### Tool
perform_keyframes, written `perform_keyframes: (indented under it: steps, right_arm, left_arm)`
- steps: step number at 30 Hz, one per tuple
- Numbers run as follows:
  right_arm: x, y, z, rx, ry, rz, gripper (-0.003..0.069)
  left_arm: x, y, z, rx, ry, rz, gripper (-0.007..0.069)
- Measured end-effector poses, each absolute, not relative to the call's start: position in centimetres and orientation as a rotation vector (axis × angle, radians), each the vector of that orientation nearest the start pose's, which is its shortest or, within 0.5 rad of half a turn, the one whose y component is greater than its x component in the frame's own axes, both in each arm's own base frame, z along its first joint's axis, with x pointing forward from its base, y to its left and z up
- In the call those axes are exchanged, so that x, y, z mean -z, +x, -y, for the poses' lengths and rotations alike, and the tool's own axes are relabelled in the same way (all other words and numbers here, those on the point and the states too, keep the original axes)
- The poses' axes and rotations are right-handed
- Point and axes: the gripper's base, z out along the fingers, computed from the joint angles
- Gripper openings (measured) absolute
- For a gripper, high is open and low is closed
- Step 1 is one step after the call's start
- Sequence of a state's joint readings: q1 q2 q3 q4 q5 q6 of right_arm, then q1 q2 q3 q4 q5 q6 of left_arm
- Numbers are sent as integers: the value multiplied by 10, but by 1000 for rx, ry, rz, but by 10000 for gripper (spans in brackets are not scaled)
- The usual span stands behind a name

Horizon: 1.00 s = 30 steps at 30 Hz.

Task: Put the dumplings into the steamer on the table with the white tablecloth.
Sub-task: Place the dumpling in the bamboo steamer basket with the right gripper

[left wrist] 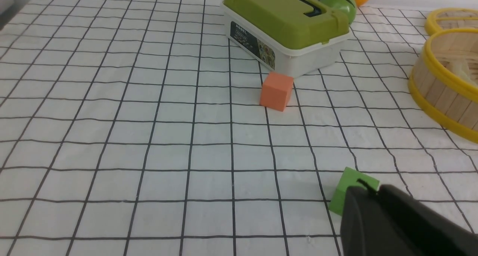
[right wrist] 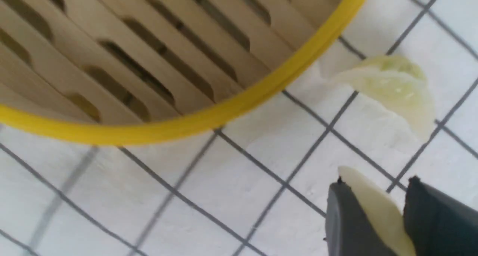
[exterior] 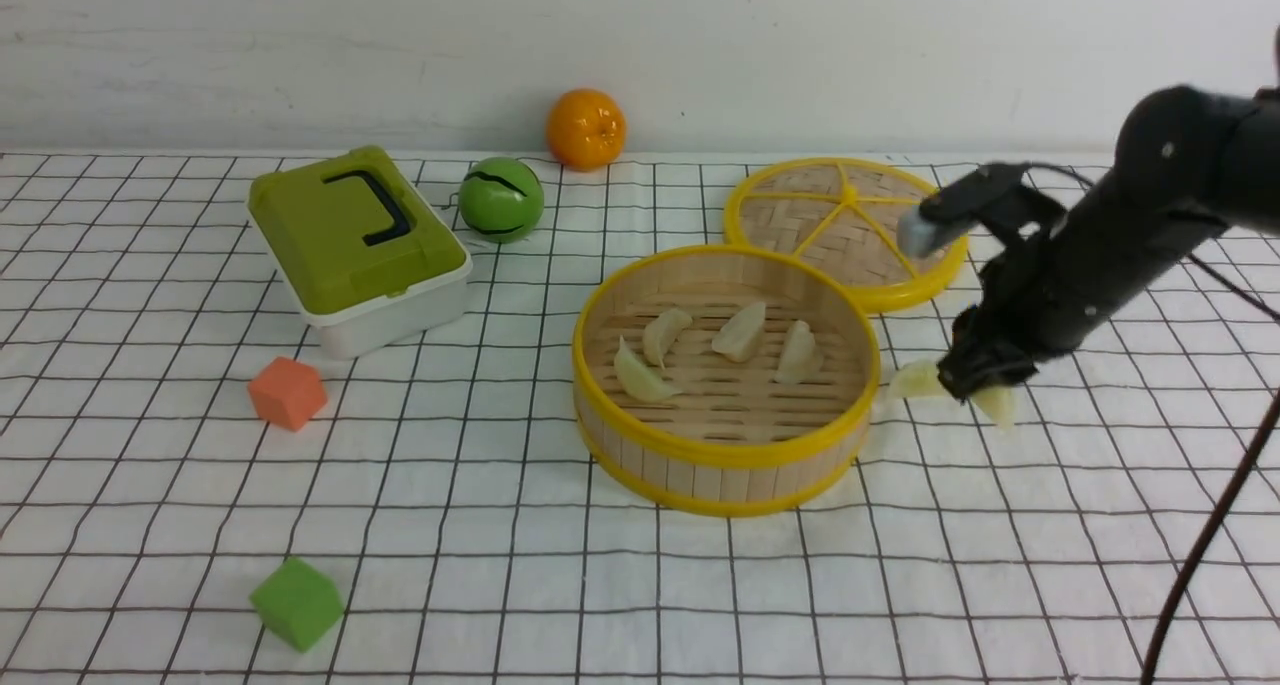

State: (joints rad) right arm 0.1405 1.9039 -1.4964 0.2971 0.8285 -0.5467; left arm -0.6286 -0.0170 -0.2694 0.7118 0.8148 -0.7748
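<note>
tablecloth (exterior: 480, 585): white, black-gridded | wall (exterior: 350, 55): pale | left claw (left wrist: 375, 188): can't tell | right claw (right wrist: 374, 183): around dumpling (right wrist: 381, 213), grip unclear

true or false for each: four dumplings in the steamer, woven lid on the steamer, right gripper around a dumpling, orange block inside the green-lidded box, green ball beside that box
1. Four pale crescent dumplings lie in the round yellow-rimmed bamboo steamer. True.
2. The flat woven lid with yellow spokes covers the steamer. False: it lies behind it, on the cloth.
3. The black right gripper has its fingers around a dumpling. True.
4. The small orange block is inside the green-lidded white box. False: the block sits on the cloth, outside the box.
5. The green ball with black stripes is beside that box. True.
</note>
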Motion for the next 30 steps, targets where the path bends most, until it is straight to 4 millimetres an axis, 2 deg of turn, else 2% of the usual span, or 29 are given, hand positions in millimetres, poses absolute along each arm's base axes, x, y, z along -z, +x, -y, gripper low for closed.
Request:
perform_keyframes:
  steps: [1, 3, 5, 6, 7, 11, 12, 16, 21, 24, 25, 27, 28, 30]
  right_arm:
    - [-249, 404, -81, -273, -642, -2566, 196]
    - [-271, 401, -103, -426, -504, -2501, 196]
    - [-277, 401, -131, -529, -469, -2420, 196]
    - [-277, 401, -134, -535, -469, -2414, 196]
    - [-270, 403, -155, -567, -486, -2368, 196]
    - [-234, 412, -194, -560, -541, -2313, 196]
    - [-232, 412, -195, -558, -544, -2312, 196]
    - [-199, 421, -204, -526, -526, -2330, 196]
    - [-187, 425, -204, -526, -484, -2350, 197]
    - [-187, 426, -204, -534, -468, -2351, 250]
    - [-188, 426, -204, -538, -459, -2349, 318]
    - [-191, 426, -203, -540, -452, -2343, 400]
    - [-193, 426, -202, -541, -450, -2341, 407]
    - [-207, 425, -195, -547, -437, -2320, 474]
  left_arm:
    - [-245, 41, -24, 145, 19, -1839, 36]
    - [-245, 41, -24, 145, 19, -1839, 37]
    - [-245, 41, -24, 144, 19, -1838, 38]
    - [-245, 41, -24, 144, 19, -1838, 38]
    - [-245, 41, -24, 143, 19, -1838, 39]
    - [-245, 41, -24, 142, 20, -1837, 41]
    - [-245, 41, -24, 142, 20, -1837, 41]
    - [-245, 41, -24, 142, 20, -1837, 45]
    - [-245, 41, -24, 143, 19, -1837, 48]
    - [-245, 41, -24, 143, 19, -1837, 50]
    - [-245, 41, -24, 143, 19, -1837, 52]
    - [-245, 41, -24, 143, 19, -1837, 55]
    - [-245, 41, -24, 143, 19, -1837, 55]
    - [-245, 41, -24, 143, 19, -1837, 57]
